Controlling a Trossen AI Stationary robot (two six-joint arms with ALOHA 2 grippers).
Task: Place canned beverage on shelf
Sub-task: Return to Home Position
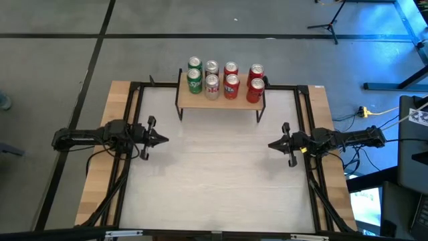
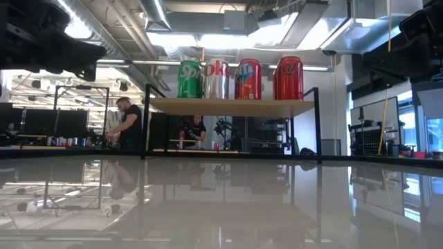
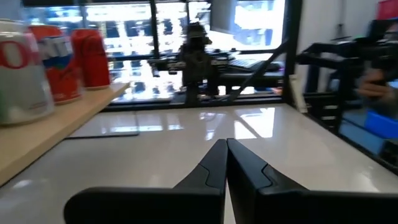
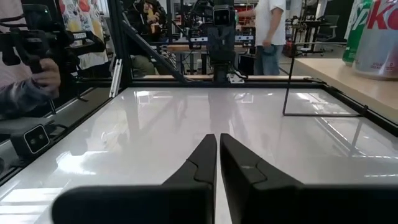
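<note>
Here's the shelf, standing at the middle of the counter's far edge, and it is fully loaded: eight cans in two rows of four. From the shelf's left end to its right, that's the green cans, the silver cans, the red cans with blue-and-white labels and the plain red cans. Every one is upright, each colour one behind the other. From counter height the front four read as a tight line along the wooden top, shoulder to shoulder, with the plain red one a touch apart at the right end.

The left gripper hangs over the counter's left edge, about halfway between its near and far edges, pointing inward across the surface. Its wrist camera shows the two dark fingers pressed flat together, clenched on nothing. The right gripper mirrors it over the right edge, aimed straight back at its partner. Its fingers are likewise closed tip to tip, with nothing between them.

Neither gripper touches a can. The shelf and its cans lie farther toward the far edge than both grippers, between the two and well apart from each. The wide pale middle of the counter separates the grippers, and the low view shows both arms held up off the surface.
</note>
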